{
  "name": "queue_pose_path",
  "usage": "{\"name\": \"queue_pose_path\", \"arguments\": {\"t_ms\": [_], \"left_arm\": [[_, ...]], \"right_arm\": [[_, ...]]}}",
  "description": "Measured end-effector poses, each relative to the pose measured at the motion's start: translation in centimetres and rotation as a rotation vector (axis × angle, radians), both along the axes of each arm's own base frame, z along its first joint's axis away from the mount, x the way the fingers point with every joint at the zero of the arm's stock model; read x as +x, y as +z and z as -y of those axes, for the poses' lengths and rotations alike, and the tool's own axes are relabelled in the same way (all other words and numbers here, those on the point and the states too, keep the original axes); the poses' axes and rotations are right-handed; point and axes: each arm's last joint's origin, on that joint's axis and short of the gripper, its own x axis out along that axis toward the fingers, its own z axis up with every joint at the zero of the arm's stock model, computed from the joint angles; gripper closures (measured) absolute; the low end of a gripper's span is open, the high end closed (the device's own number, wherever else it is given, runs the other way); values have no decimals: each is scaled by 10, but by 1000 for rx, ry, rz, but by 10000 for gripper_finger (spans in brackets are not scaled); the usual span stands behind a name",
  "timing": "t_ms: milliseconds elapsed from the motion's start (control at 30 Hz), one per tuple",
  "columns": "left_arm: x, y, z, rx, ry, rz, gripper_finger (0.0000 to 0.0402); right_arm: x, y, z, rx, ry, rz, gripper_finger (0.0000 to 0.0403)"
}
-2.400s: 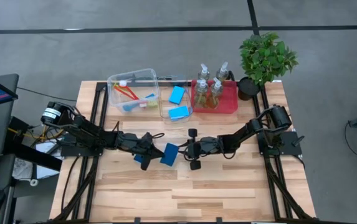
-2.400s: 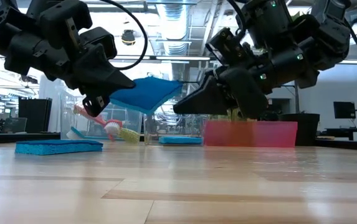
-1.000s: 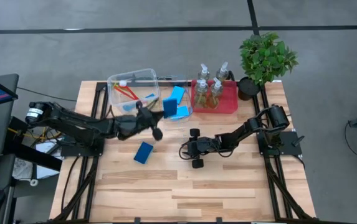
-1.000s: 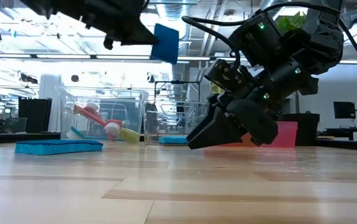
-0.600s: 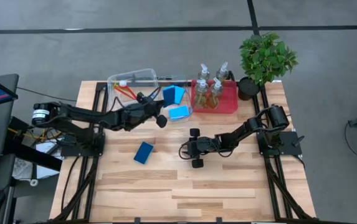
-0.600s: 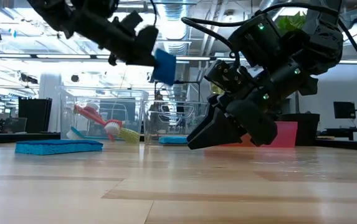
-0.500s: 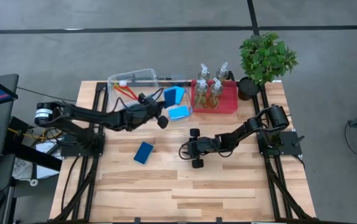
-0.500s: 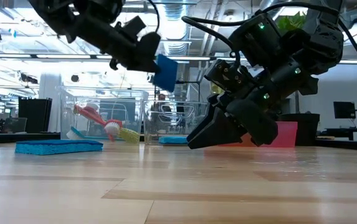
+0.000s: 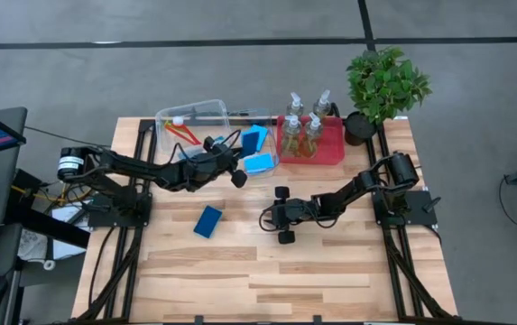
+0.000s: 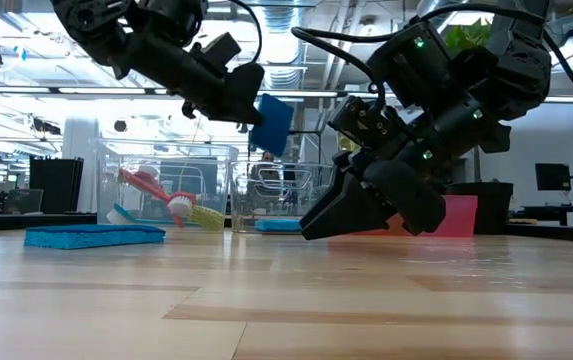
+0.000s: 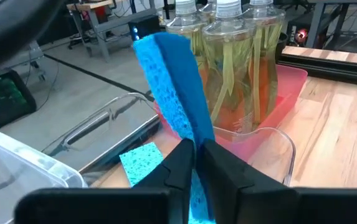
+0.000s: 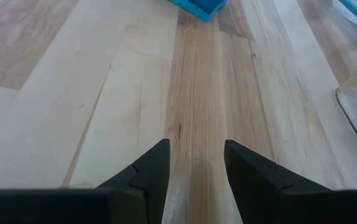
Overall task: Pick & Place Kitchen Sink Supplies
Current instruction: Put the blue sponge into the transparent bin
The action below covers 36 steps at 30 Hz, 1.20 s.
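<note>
My left gripper [image 9: 233, 164] reaches from the table's left and is shut on a flat blue sponge [image 9: 253, 138], which it holds in the air over the small clear bin [image 9: 271, 159]. A second blue sponge [image 9: 260, 163] lies flat in that bin, and a third [image 9: 207, 220] lies flat on the wood near the middle. My right gripper [image 9: 272, 217] is open just above the table, right of that third sponge, touching nothing. Pump bottles [image 9: 301, 126] stand in the red tray [image 9: 330, 149]. Brushes [image 9: 189, 135] lie in the larger clear bin [image 9: 170, 117]. My left gripper pinches the blue sponge between its two fingers [image 11: 181, 163] at the sponge's near end [image 11: 194, 134], pads on the two broad faces. The fingers come about level from the table's left. The sponge is lifted clear and sticks out past the fingertips on edge [image 10: 271, 122].
A potted plant [image 9: 384, 83] stands at the far right corner, next to the red tray. The bins and tray line the far edge. The near half of the wooden table [image 9: 276, 280] is bare. Black frame rails [image 9: 141, 144] run along both sides.
My left gripper, still shut on the sponge, has come down from high above the table and moved a little toward the right, bringing the sponge lower over the small clear bin. The sponge has tilted slightly in the hold.
</note>
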Motion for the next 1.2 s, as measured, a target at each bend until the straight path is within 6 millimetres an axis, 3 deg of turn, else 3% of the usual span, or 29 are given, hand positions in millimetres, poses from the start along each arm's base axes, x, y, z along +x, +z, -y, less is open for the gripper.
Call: {"name": "queue_pose_path", "arguments": {"t_ms": [367,600,867,1200], "left_arm": [[0,1,-1,13,21,7,258],[1,1,7,28,-8,-5,226],[-2,-10,53,50,-176,-152,229],[-29,-36,119,-58,-344,-371,231]], "right_arm": [[0,0,0,8,-2,0,263],[0,0,0,14,-4,-5,261],[-1,-2,0,20,-9,-23,261],[-1,-2,-1,32,14,-27,265]]}}
